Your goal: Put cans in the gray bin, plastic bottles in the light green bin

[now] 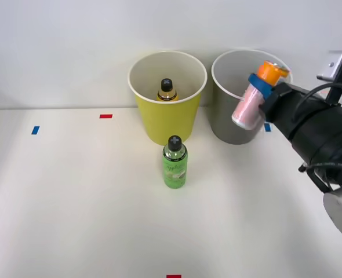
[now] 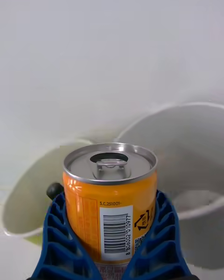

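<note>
Two bins: round tapered yellow-green plastic bin (image 1: 167, 119) with white rim, far centre of the white table (image 1: 72, 202); round tapered gray plastic bin (image 1: 229, 124) with white rim just right of it, nearly touching.
Can: small cylindrical can (image 1: 253, 95) (image 2: 109, 200), pinkish-white speckled body, orange end, silver top, tilted in the air over the gray bin's right rim, orange end up and far.
Right gripper (image 1: 262, 88) (image 2: 109, 242): blue ribbed fingers (image 2: 58, 233) clamped on the can at its orange end, one each side; black arm came in from the right.
Wrist view: silver top with pull tab faced the camera, barcode on the orange side, both bin mouths beyond.
Amber bottle: small amber-gold plastic bottle (image 1: 167, 91), black cap, upright inside the yellow-green bin.
Green bottle: clear green plastic bottle (image 1: 174, 162), black cap, pale label, upright on the table just near of the yellow-green bin.
</note>
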`<action>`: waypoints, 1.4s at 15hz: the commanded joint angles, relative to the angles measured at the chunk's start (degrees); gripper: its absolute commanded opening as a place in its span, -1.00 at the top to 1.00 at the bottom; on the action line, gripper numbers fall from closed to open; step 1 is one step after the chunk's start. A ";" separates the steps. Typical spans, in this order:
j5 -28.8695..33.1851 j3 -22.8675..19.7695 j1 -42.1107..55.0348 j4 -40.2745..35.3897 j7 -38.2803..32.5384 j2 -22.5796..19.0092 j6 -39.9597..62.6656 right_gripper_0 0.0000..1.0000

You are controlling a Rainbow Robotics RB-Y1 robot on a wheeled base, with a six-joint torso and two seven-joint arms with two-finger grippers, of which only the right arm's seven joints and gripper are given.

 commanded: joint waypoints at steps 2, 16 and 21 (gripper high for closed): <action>-3.70 -2.80 -13.57 14.51 1.34 3.49 -7.16 1.00; 5.18 -0.69 -30.09 39.56 7.15 -0.81 -9.88 0.82; 3.69 -0.69 -28.77 39.48 6.35 -1.25 -11.73 -0.83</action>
